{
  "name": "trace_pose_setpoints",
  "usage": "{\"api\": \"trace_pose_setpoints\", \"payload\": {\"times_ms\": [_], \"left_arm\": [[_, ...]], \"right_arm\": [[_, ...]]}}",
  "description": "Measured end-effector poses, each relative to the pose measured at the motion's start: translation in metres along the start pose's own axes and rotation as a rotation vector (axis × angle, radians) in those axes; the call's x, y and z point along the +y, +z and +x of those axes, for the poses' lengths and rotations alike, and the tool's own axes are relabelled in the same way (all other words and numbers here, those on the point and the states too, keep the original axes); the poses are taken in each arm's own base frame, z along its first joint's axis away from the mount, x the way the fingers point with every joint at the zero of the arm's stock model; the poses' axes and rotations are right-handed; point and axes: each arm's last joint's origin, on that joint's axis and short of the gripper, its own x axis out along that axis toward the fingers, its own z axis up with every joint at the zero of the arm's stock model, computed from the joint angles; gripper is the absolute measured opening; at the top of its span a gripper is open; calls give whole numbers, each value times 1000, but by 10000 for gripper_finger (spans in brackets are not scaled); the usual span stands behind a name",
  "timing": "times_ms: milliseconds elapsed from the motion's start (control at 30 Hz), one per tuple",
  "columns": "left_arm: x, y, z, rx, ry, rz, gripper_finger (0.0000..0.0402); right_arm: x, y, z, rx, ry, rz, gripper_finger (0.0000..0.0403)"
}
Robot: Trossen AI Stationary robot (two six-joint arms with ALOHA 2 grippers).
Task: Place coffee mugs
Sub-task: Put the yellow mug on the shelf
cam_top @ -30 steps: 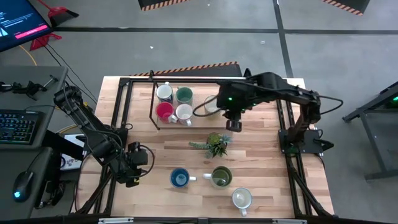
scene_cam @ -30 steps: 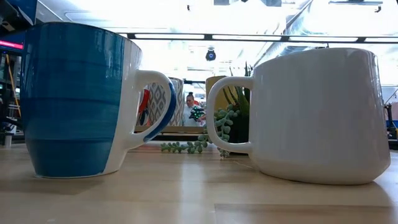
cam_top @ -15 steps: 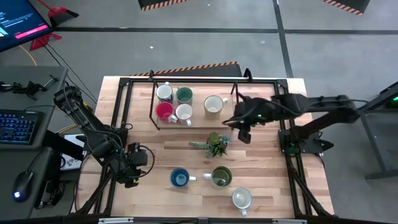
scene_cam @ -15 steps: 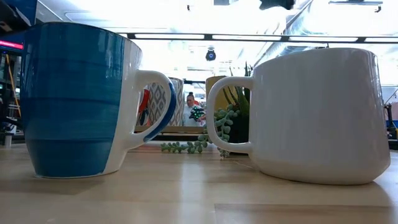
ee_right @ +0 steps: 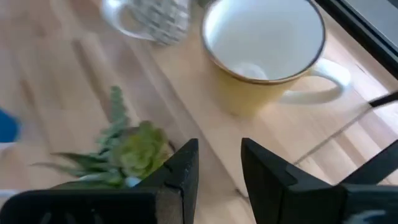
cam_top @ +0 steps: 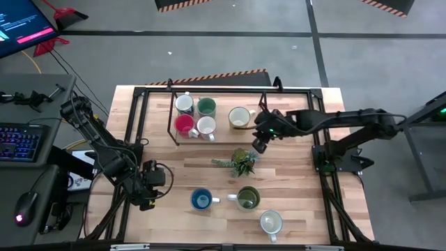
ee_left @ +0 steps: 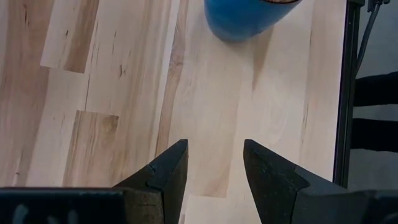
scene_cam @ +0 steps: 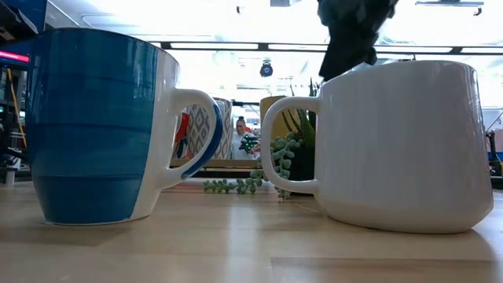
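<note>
In the high view, a patterned white mug (cam_top: pixel 184 103), a teal one (cam_top: pixel 206 107), a red one (cam_top: pixel 184 125), a white one (cam_top: pixel 206 127) and a cream mug (cam_top: pixel 239 117) stand upright inside a black frame at the far side. Nearer stand the blue mug (cam_top: pixel 201 199), the olive mug (cam_top: pixel 248 199) and a white mug (cam_top: pixel 270 223). My right gripper (cam_top: pixel 259 145) hangs open just right of the cream mug (ee_right: pixel 264 46) and above the spiky plant (ee_right: pixel 134 149), touching nothing. My left gripper (cam_top: pixel 150 183) waits open by the left edge, facing the blue mug (ee_left: pixel 249 15).
The spiky green plant (cam_top: pixel 242 162) sits mid-table between the frame and the near mugs. The black frame (cam_top: pixel 173 118) borders the far mugs. Bare wood lies left of the blue mug. In the low view the right arm (scene_cam: pixel 354 31) shows above the white mug (scene_cam: pixel 401 141).
The right arm has drawn back from over the cream mug toward the table's right, leaving the mug uncovered. Its gripper swung a little right and near, then back toward the cream mug, and has come down into the low view. No mug has moved.
</note>
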Motion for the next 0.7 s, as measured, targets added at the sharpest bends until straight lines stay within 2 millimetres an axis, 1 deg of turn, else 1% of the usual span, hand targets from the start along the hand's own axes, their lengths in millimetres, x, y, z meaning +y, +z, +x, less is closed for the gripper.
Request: {"api": "trace_pose_setpoints", "payload": {"times_ms": [133, 267, 367, 467, 533, 700], "left_arm": [[0, 0, 0, 0, 1, -1, 147], [0, 0, 0, -1, 1, 0, 147], [0, 0, 0, -1, 1, -1, 147], [0, 0, 0, -1, 1, 0, 147], [0, 0, 0, -1, 1, 0, 147], [0, 0, 0, -1, 1, 0, 147]], "right_arm": [[-3, 14, 19, 81, -70, 9, 99], [-5, 28, 31, 151, -121, 10, 99], [-7, 33, 40, 234, -153, -3, 99], [-6, 36, 47, 277, -157, -14, 99], [-5, 36, 54, 293, -161, -18, 99], [-3, 37, 64, 307, -165, -11, 99]]}}
